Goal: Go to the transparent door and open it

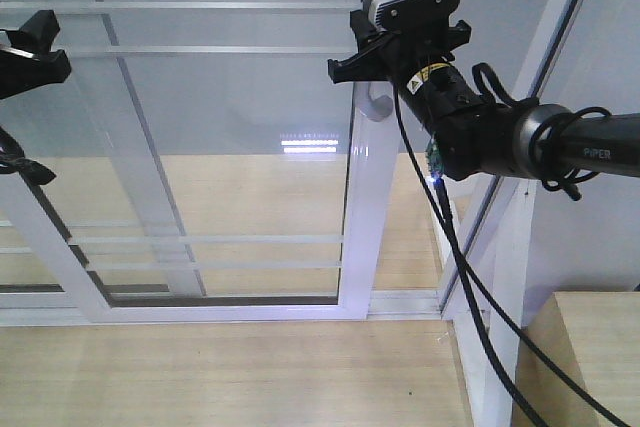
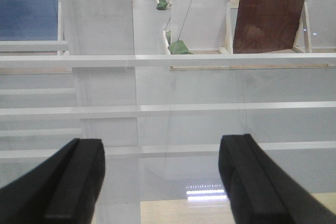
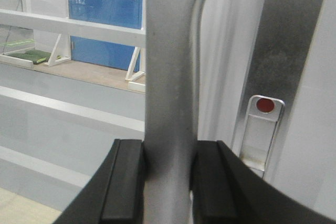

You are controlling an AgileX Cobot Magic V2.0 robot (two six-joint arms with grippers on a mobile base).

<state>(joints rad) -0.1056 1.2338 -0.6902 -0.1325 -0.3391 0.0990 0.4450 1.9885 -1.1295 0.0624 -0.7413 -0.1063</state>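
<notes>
We are at the transparent door (image 1: 230, 167), right jaws pinching its grey handle (image 3: 169, 77) between them, left jaws spread, and we have slid it partly open.

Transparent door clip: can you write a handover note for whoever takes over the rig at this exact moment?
Right gripper: shut on the grey handle of the transparent door.
Left gripper: open, empty, facing the door.
Done: approach made, handle gripped.
Left: finish sliding the door open, probably by pulling the handle sideways, then release. The door is partly open in these views.
</notes>
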